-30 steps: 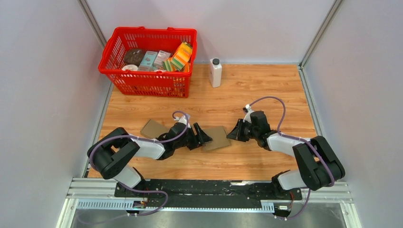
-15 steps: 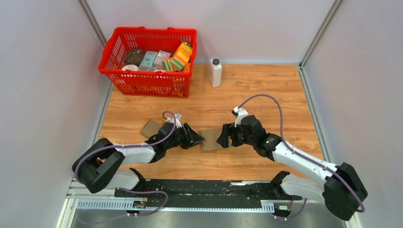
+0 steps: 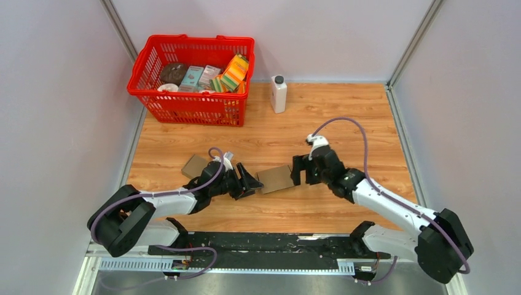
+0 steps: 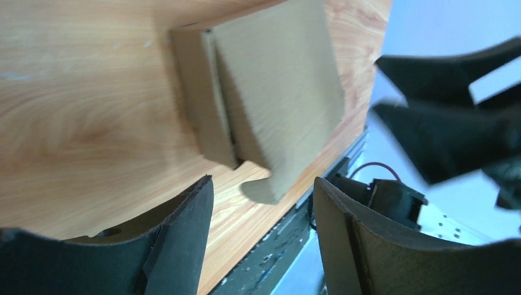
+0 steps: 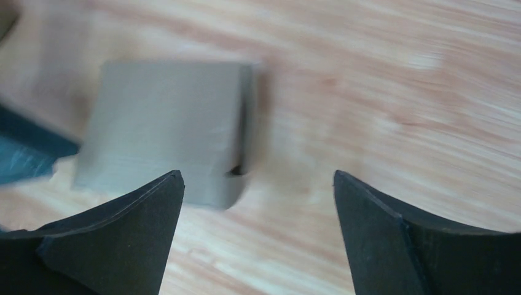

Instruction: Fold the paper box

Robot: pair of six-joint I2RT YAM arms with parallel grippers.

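The paper box [image 3: 276, 178] is a shallow brown cardboard box lying on the wooden table between my two grippers. My left gripper [image 3: 249, 182] sits just off its left edge, open and empty. In the left wrist view the paper box [image 4: 270, 104] lies ahead of the left gripper [image 4: 261, 203], beyond the fingertips. My right gripper [image 3: 299, 172] stands open at the box's right edge. The right wrist view shows the paper box [image 5: 166, 123] ahead and to the left of the right gripper [image 5: 258, 184], with bare wood between the fingers.
A second piece of cardboard [image 3: 196, 166] lies left of the left arm's wrist. A red basket [image 3: 191, 101] of packaged goods stands at the back left, and a white bottle [image 3: 278, 93] beside it. Grey walls close in both sides.
My right gripper has opened from shut and risen at the box's right edge. My left gripper has drawn back a little to the left, and is now just off the box.
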